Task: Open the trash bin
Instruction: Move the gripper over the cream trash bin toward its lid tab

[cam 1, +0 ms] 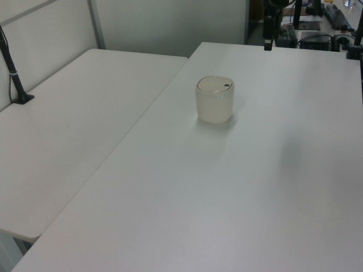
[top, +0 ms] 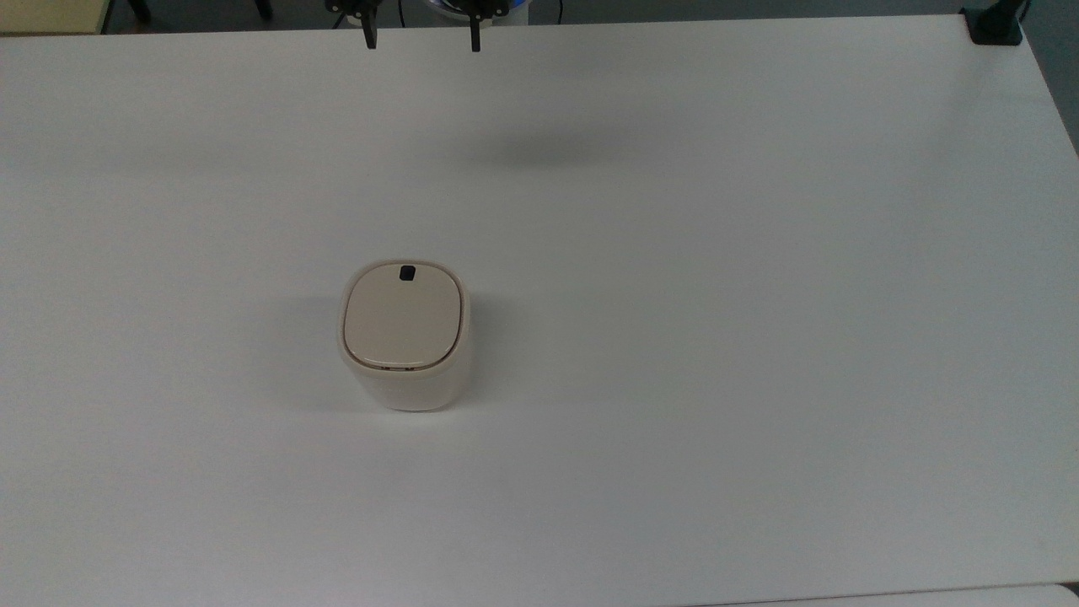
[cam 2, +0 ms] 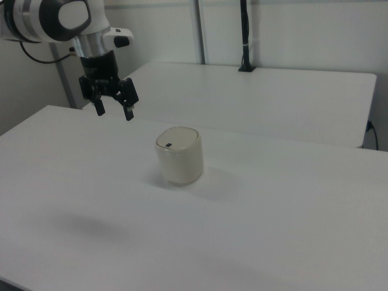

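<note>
The cream-beige trash bin (top: 405, 337) stands upright on the white table (top: 716, 295), its flat lid down and a small black button (top: 407, 272) near the lid's far edge in the top view. The bin also appears in the left view (cam 1: 215, 100) and in the right view (cam 2: 179, 155). My gripper (top: 422, 40) hangs open at the top view's upper edge, well beyond the bin and high above the table. In the right view the gripper (cam 2: 114, 111) is up and to the left of the bin, fingers spread with nothing between them.
A second white table (cam 2: 260, 97) adjoins behind the bin in the right view, with a black clamp pole (cam 2: 245, 36) on it. Another black clamp (top: 995, 25) sits at the table's far right corner in the top view.
</note>
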